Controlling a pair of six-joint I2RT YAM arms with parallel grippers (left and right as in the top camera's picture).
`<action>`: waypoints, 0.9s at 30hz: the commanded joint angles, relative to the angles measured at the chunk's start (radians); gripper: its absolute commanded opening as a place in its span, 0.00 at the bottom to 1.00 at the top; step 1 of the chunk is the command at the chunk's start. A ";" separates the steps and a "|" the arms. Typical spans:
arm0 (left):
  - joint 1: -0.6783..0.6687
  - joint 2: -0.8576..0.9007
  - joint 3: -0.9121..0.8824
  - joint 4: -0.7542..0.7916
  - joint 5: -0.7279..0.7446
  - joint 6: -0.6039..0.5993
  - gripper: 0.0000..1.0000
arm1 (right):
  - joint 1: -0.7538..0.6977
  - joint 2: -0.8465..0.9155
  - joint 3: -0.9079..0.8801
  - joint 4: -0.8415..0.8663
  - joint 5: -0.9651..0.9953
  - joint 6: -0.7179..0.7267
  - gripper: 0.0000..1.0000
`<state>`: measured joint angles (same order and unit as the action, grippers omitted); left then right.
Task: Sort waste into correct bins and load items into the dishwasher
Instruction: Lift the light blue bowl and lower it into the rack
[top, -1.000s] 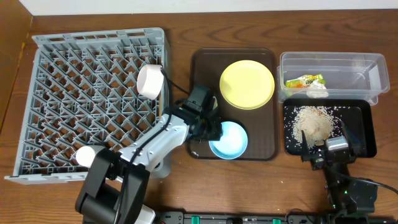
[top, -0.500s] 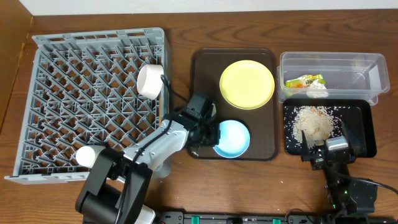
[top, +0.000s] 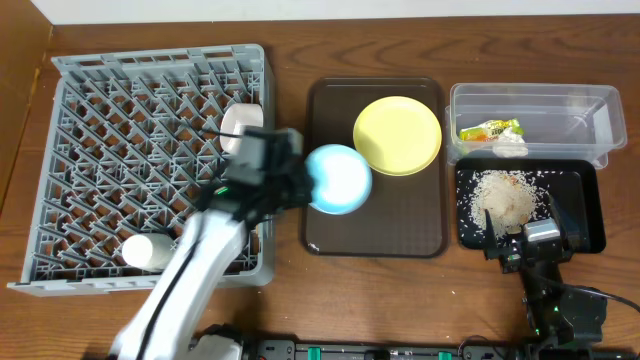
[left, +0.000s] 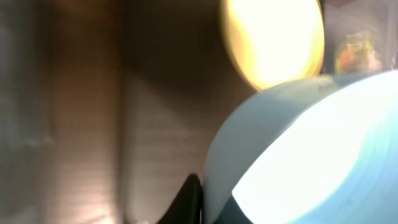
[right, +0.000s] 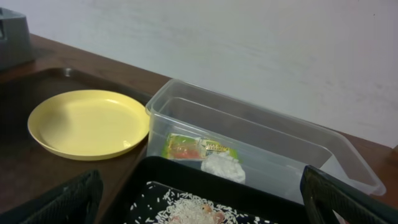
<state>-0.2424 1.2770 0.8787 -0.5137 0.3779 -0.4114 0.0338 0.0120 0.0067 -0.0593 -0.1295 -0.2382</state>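
Swung up off the brown serving tray's (top: 400, 230) lower left with left gripper (top: 300, 182) clamped on the light blue bowl (top: 340, 180), now held over that tray's left edge, just left of the yellow plate (top: 397, 135) lying on the tray, so likely bound for the dish rack (top: 120, 130) left of the tray.

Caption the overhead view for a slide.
Left hand holds the light blue bowl over the brown tray, between dish rack and yellow plate.

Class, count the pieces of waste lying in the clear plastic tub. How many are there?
2: a snack wrapper at the clear tub's end nearest the yellow plate, and crumpled white paper just beside it. None seems hidden.
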 joint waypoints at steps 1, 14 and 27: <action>0.050 -0.212 0.036 -0.131 -0.436 0.016 0.07 | -0.008 -0.004 -0.001 -0.004 0.006 0.014 0.99; 0.051 -0.266 0.034 -0.465 -1.289 -0.276 0.07 | -0.008 -0.004 -0.001 -0.004 0.006 0.014 0.99; -0.002 0.040 0.034 -0.446 -1.477 -0.261 0.07 | -0.008 -0.004 -0.001 -0.004 0.006 0.014 0.99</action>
<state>-0.2157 1.2957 0.9028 -0.9611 -0.9833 -0.6552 0.0338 0.0120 0.0067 -0.0593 -0.1291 -0.2382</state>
